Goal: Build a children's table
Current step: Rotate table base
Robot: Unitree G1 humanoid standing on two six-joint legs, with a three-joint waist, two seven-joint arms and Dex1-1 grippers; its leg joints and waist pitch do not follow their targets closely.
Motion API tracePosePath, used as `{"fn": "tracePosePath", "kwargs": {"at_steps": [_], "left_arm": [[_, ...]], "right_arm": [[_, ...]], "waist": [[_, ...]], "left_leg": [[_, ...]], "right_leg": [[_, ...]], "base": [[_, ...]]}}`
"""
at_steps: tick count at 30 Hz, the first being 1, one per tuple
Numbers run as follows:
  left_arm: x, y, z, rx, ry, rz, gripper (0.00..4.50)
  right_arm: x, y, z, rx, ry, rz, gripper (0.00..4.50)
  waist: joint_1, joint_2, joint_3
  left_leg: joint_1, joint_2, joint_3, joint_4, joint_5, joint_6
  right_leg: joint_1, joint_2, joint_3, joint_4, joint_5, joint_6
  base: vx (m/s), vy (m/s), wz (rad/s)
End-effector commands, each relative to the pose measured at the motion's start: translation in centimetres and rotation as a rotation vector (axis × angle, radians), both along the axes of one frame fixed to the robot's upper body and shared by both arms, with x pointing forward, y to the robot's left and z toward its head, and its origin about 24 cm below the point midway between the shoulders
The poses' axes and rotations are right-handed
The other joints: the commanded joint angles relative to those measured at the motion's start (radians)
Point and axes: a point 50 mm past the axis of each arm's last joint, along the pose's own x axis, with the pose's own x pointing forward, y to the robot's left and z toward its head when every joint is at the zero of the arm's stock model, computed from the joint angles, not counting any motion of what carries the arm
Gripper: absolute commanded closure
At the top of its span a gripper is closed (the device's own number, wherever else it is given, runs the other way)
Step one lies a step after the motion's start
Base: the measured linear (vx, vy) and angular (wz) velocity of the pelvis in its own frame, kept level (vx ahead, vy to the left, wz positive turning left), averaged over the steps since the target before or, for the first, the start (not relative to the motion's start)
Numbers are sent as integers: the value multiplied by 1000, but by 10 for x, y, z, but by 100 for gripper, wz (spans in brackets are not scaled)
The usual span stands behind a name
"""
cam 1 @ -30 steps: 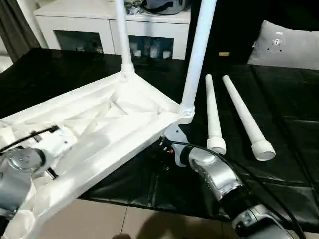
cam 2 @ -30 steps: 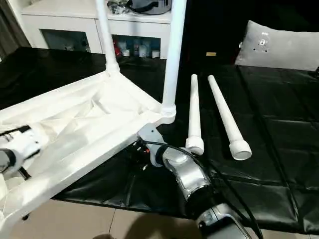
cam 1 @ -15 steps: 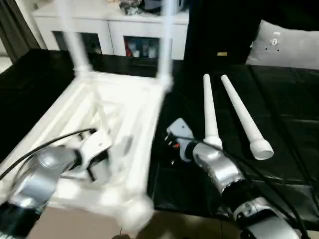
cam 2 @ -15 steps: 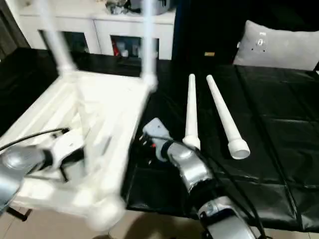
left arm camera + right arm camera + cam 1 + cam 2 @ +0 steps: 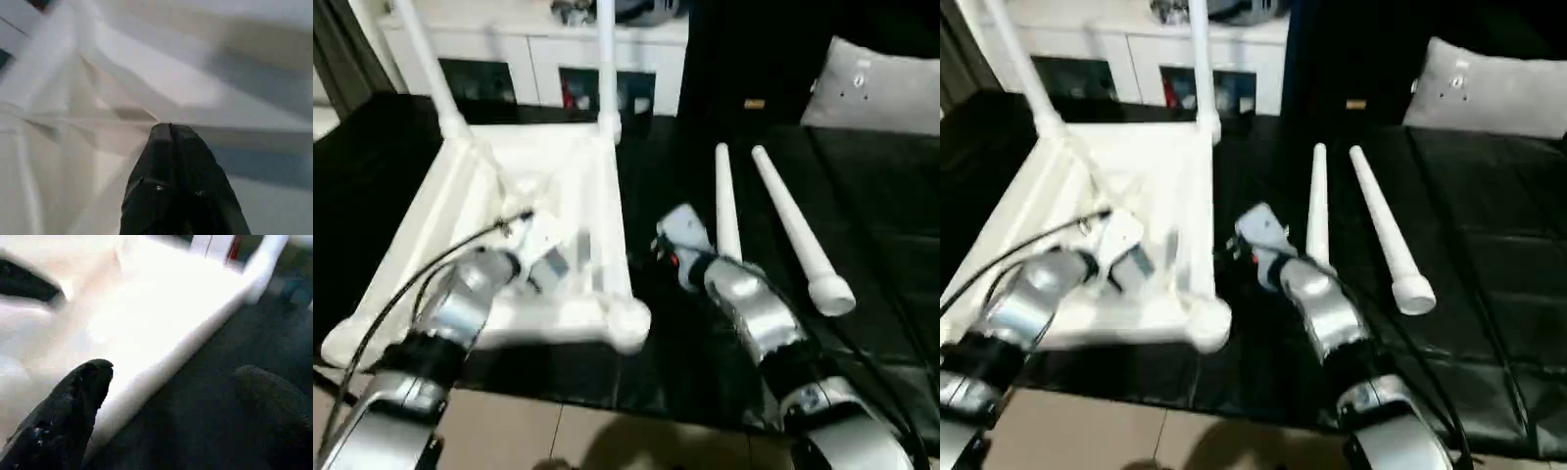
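Black sheeting (image 5: 862, 196) covers the big work surface, and a white cabinet (image 5: 533, 59) with glass doors stands behind it. On the sheet the white plastic table (image 5: 524, 211) lies upside down, ribbed underside up, with round sockets at its corners. Two tapered legs (image 5: 605, 64) stand upright in the far sockets, pointing at the ceiling; the two near sockets are bare. My left claw (image 5: 169, 128) sits over the ribs inside the top, its black fingers pressed together with nothing between them. My right claw (image 5: 171, 377) hangs just beside the top's right edge with its fingers spread wide, one over the white rim and one over the sheet, gripping nothing. Beyond and to the right of that claw two loose legs (image 5: 798, 235) lie side by side, thin ends pointing away from me, wide ends toward me. A second ago the top lay skewed across me; now it sits square, edges running straight away.
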Motion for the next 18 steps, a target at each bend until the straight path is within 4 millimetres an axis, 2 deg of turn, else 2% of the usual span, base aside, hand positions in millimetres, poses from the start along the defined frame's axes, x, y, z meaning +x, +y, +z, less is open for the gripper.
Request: {"fn": "tracePosePath", "kwargs": {"at_steps": [1, 2, 7, 10, 11, 12, 13, 14, 15, 16, 18], "left_arm": [[2, -1, 4, -15, -39, 1, 446], [2, -1, 3, -17, -42, -1, 446], [-10, -10, 5, -142, -70, -69, 446], [-25, -17, 9, -234, -97, -121, 446], [-28, -18, 10, -257, -101, -126, 446], [-29, -19, 11, -270, -104, -129, 428], [-36, -24, 18, -301, -122, -177, 428], [-37, -25, 20, -308, -127, -189, 416], [-43, -31, 28, -341, -145, -240, 416], [-43, -31, 28, -341, -145, -240, 405], [-50, -37, 38, -391, -142, -300, 383]], "right_arm": [[4, -6, 14, 29, -52, -29, 0], [4, -6, 15, 30, -55, -32, 0], [0, -19, 22, 40, -75, -81, 0], [-1, -31, 21, 24, -19, -201, 0], [0, -33, 20, 25, 3, -226, 0], [0, -34, 19, 29, 17, -238, 0], [3, -39, 19, 19, 45, -297, 0], [4, -41, 19, 16, 52, -312, 0], [7, -46, 18, -1, 75, -368, 0], [7, -46, 18, -1, 75, -368, 0], [10, -52, 17, -39, 116, -431, 0]], "waist": [[4, 4, -70], [3, 0, -69], [9, -1, -67], [9, 1, -65], [7, 7, -63], [5, 4, -61], [5, 4, -61], [5, 4, -62], [5, 1, -60], [5, 2, -60], [4, 0, -60]], "left_leg": [[-1, 29, -3, -66, -144, 33], [-1, 28, -2, -66, -143, 35], [-1, 33, -1, -68, -148, 31], [0, 34, -1, -72, -166, 22], [2, 34, -2, -73, -174, 17], [3, 31, 1, -72, -192, 14], [4, 28, 2, -72, -199, 15], [3, 32, -2, -75, -200, 8], [8, 30, 1, -72, -210, 6], [5, 30, -1, -74, -208, 3], [6, 29, 1, -74, -201, -1]], "right_leg": [[63, -90, 64, -54, -203, -129], [63, -89, 64, -55, -206, -128], [62, -94, 66, -56, -235, -126], [62, -92, 66, -59, -269, -118], [59, -90, 66, -62, -284, -117], [58, -88, 65, -67, -309, -109], [56, -87, 64, -70, -324, -101], [59, -91, 65, -68, -334, -102], [53, -88, 64, -72, -351, -96], [57, -88, 64, -68, -350, -97], [55, -86, 65, -68, -344, -95]], "base": [[0, 0, 0], [0, 0, 0], [0, 0, 0], [0, 0, 0], [0, 0, 0], [0, 0, 0], [0, 0, 0], [0, 0, 0], [0, 0, 0], [0, 0, 0], [0, 0, 0]]}}
